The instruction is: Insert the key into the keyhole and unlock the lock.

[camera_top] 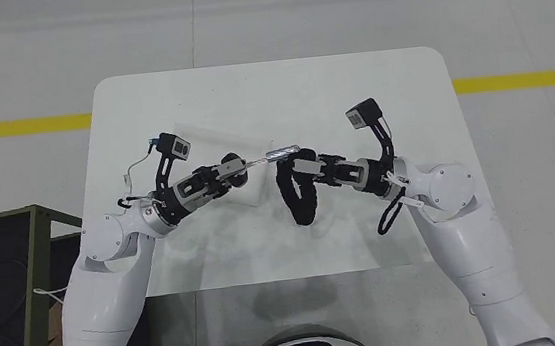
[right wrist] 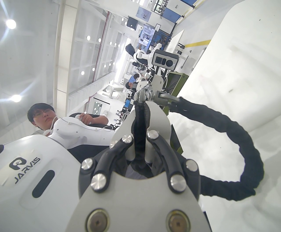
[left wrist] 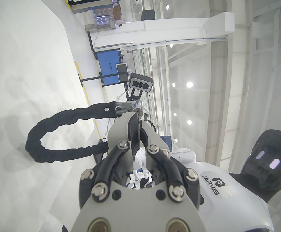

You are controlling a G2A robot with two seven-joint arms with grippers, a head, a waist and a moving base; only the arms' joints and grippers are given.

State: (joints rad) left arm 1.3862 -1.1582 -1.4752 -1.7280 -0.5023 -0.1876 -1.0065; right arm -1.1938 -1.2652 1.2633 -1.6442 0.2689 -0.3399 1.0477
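Note:
The lock is a black fabric-covered cable loop (camera_top: 300, 199) with a silver metal cylinder (camera_top: 281, 155), held above the middle of the white table (camera_top: 270, 93). My right gripper (camera_top: 305, 163) is shut on the cable just behind the cylinder (right wrist: 142, 95), with the black cable (right wrist: 140, 127) pinched between its pads. My left gripper (camera_top: 240, 167) is shut on the thin metal key (left wrist: 138, 129), which stands edge-on between its fingers. The key's tip meets the cylinder (left wrist: 125, 106). I cannot tell whether it is inside the keyhole. The loop (left wrist: 54, 131) hangs down toward the tabletop.
A dark green cart (camera_top: 5, 260) stands beside the table's left edge. A yellow line (camera_top: 22, 126) crosses the floor behind the table. The tabletop around both arms is bare white, except for a thin see-through sheet beneath my left gripper.

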